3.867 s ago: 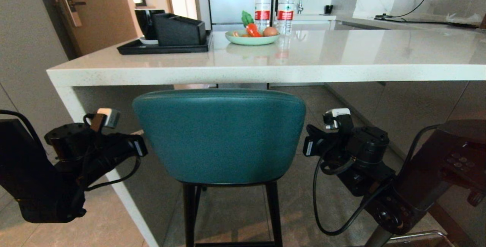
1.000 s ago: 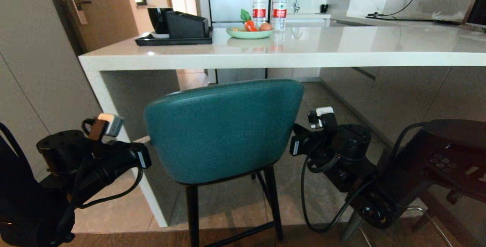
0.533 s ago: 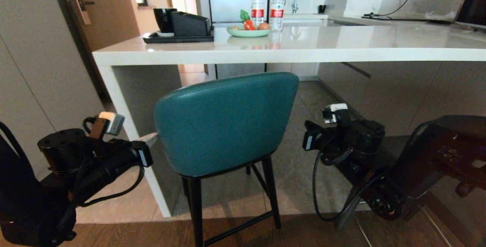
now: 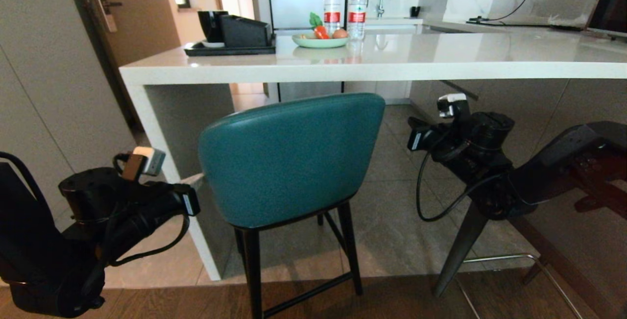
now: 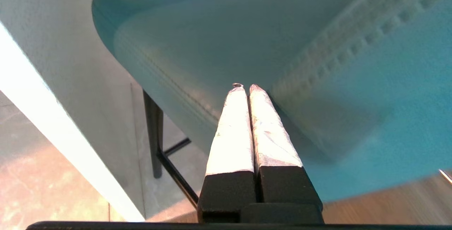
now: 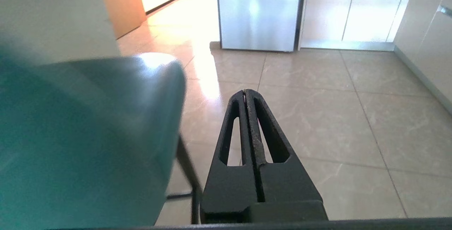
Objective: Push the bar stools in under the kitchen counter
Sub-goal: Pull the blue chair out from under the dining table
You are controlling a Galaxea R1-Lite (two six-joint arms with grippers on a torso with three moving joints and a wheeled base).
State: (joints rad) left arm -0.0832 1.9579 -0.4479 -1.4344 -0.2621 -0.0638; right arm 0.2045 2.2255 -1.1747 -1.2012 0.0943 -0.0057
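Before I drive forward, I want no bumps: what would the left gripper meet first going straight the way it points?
Probably the teal stool: the shut left gripper points straight at its padded side, seemingly almost touching.

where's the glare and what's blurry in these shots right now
Head view: the kitchen counter mirrors the bottles and window light. Left wrist view: the teal stool is soft, the shut left gripper sharp. Right wrist view: bright glare on the floor tiles; the stool is blurred beside the shut right gripper.
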